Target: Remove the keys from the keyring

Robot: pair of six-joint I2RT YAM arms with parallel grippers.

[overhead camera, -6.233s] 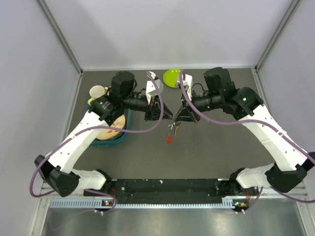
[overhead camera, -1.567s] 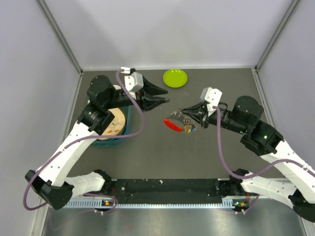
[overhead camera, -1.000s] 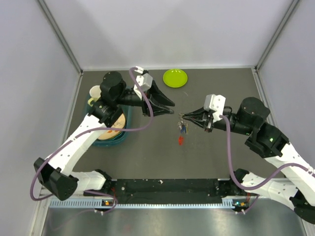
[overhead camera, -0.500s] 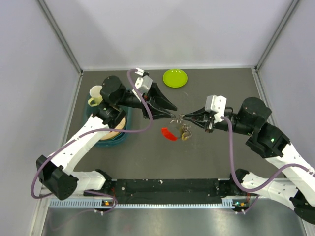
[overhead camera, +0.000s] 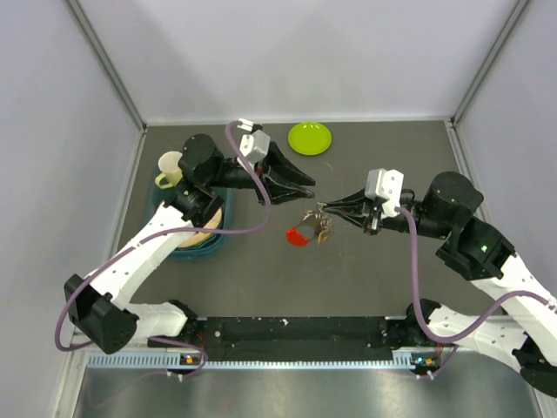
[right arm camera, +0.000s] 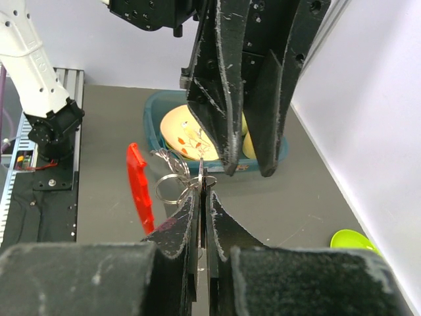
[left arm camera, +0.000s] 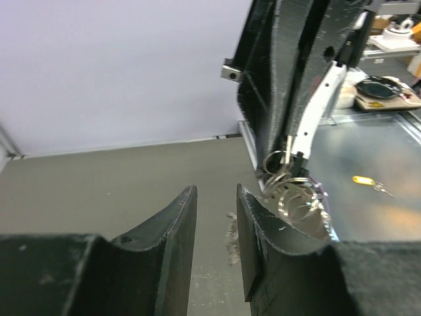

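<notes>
**Grip state.** The right gripper (overhead camera: 324, 207) is fully closed on the keyring (overhead camera: 320, 212), pinching the thin wire between its fingertips. The left gripper (overhead camera: 308, 191) stands partly open, with a clear gap between its jaws and nothing held in it. Its tips are near the right gripper's tips, just left of them.

**Location of the parts.** The keys (overhead camera: 321, 228) hang in a bunch from the keyring, just below the right gripper's tips, over the middle of the table (overhead camera: 374, 287). The red tag (overhead camera: 298, 236) sticks out to the left of the bunch.

**Top view.** Only this view gives the whole layout:
- The lime-green dish (overhead camera: 309, 138) lies at the back of the table, well apart from the keys.
- The teal tub (overhead camera: 187, 252) sits at the left, with a plate (overhead camera: 206, 228) in it and a cup (overhead camera: 171, 164) at its far end.
- The separate loops of the ring are too small to make out here.

**Left wrist view.** This view confirms the empty gap between the left gripper's own fingers (left arm camera: 179, 217). Several overlapping silver loops lie close beside the right-hand finger; whether they touch it cannot be told. One loop (left arm camera: 277, 161) hangs directly from the right gripper's closed tips.

**Right wrist view.** This view shows the closed fingers (right arm camera: 187, 220) pressed together with a sliver of metal between them. The loops lie just left of the tips, and the red tag (right arm camera: 137, 187) stands further left, on end. The left gripper (right arm camera: 248, 172) points down at the ring from beyond it, jaws apart. The tub and plate lie behind.
</notes>
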